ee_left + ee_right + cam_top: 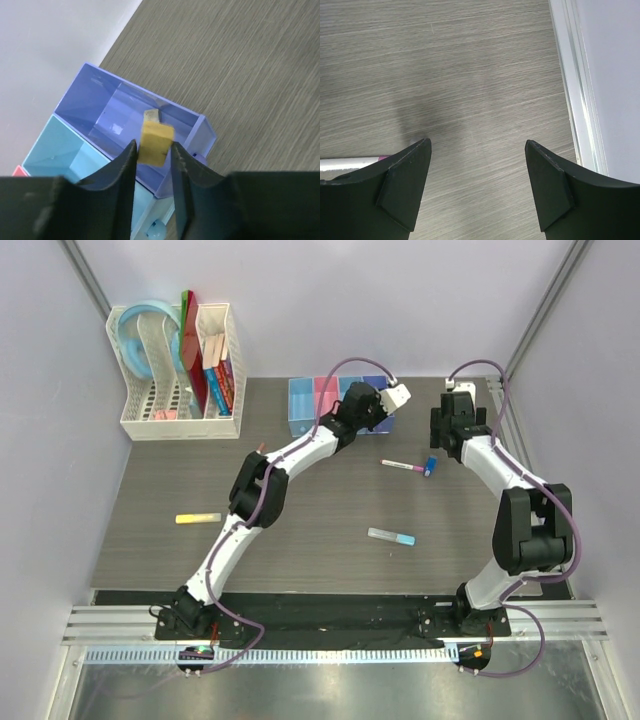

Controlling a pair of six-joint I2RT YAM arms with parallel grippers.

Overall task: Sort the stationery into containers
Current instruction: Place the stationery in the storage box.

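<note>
My left gripper [375,405] [153,150] is shut on a tan piece [155,144], held at the fingertips over the violet-blue bin [95,100], the right end of the row of containers [305,405]. A light-blue bin [55,145] adjoins it. My right gripper [447,435] [477,150] is open and empty over bare table. On the table lie a purple pen [402,466] [350,162], a small dark-blue block [431,467], a grey stick with a light-blue tip [391,536] and an orange-yellow piece [198,518].
A white mesh rack [180,375] with books and folders stands at the back left. A metal rail [575,100] runs along the table's right edge, close to my right gripper. Walls enclose the table at the back and sides.
</note>
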